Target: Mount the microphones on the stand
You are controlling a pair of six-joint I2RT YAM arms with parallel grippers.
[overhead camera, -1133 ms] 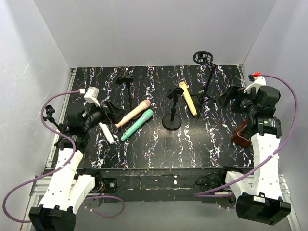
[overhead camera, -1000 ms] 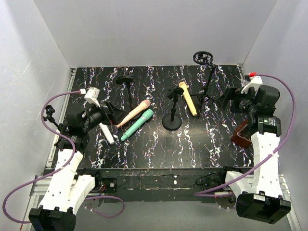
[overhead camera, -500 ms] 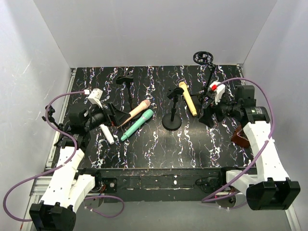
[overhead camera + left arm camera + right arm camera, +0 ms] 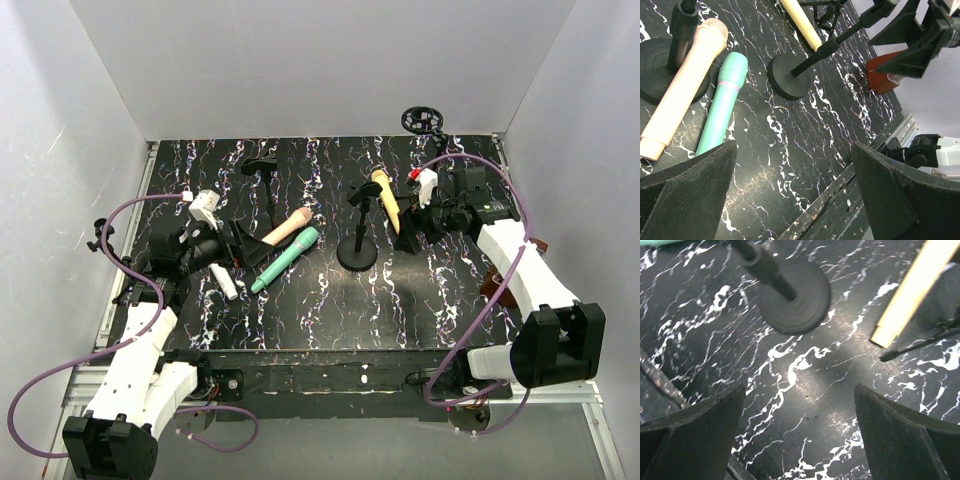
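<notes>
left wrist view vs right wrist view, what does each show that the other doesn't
Only the left wrist view: the peach-pink plastic microphone by a second black stand base, most of the teal-green plastic microphone (the right wrist view catches at most a teal sliver at its top edge), and a reddish-brown block.
Only the right wrist view: nothing new, just a closer, steeper look down.
Both: the yellow-tan plastic microphone, the round black stand base beside it, and the black white-veined table.
</notes>
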